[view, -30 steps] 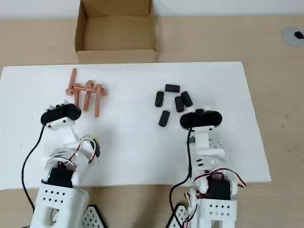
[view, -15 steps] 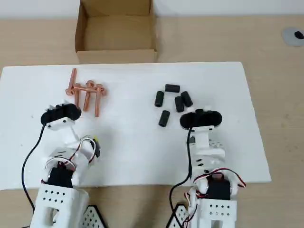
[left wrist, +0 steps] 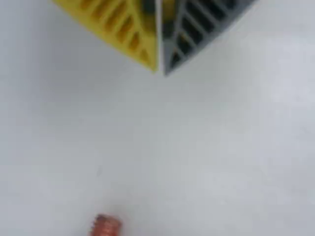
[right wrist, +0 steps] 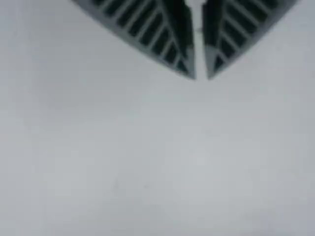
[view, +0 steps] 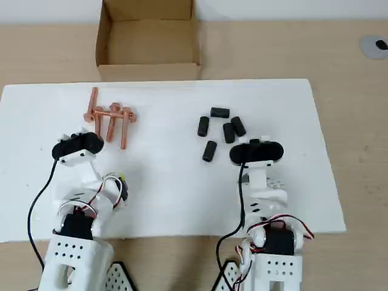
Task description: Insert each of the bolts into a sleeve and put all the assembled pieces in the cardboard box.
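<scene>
Five copper bolts [view: 111, 124] lie in a loose cluster on the left part of the white sheet [view: 163, 182]. Four run roughly toward the box and one lies crosswise over them, so several touch or overlap and the count is a best reading. On the right part of the sheet lie five black sleeves [view: 228, 132], short cylinders close together but mostly apart from one another. One of them, the stray sleeve [view: 210, 151], sits a little nearer the arms than the other four. No bolt is inside a sleeve. The one cardboard box [view: 148, 42] stands open on the wooden table [view: 351, 109] just beyond the far edge of the sheet, above the bolts, with nothing visible inside. Two arms stand at the near edge: the left arm [view: 77, 147] is just short of the bolts, and the right arm [view: 256, 151] is just beside the sleeve group. The left gripper [left wrist: 160, 69] has one yellow and one grey finger with tips pressed together over bare sheet, holding nothing. The threaded end of a bolt [left wrist: 106, 226] lies apart from it. The right gripper [right wrist: 199, 74] has two dark ribbed fingers closed to a thin slit — nothing between them — above bare sheet.
</scene>
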`<state>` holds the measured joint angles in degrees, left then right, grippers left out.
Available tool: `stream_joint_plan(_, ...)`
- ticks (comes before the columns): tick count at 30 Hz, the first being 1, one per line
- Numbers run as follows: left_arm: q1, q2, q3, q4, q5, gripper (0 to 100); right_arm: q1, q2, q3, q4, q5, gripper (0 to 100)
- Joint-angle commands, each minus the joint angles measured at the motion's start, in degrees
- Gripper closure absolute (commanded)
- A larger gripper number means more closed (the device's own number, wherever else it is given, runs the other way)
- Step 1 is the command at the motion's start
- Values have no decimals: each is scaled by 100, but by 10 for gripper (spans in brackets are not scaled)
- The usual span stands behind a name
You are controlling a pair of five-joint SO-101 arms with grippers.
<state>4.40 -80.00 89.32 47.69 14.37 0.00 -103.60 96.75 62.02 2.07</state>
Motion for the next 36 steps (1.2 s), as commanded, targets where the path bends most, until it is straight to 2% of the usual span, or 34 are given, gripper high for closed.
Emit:
stream_joint_plan(1,-53,-31,-44,-18,-26,994,57,-637,-22,18,-44,986)
stream_joint_plan(21,-18,-31,-53,-26,-26,994,-163,-646,-13,-97,-53,985)
stream_joint_plan(25,-79,-31,-176,9,-149,994,57,-646,-233,-141,-9,984)
stream_joint_plan(29,-519,40,-1407,404,-1785,987,119,-585,-1033,-510,642,982)
stream_joint_plan(33,-914,769,-3833,1424,-1855,904,163,356,-2009,-149,765,908)
stream_joint_plan(36,-1037,2176,-5486,2268,-1864,914,163,1815,-3187,18,738,886)
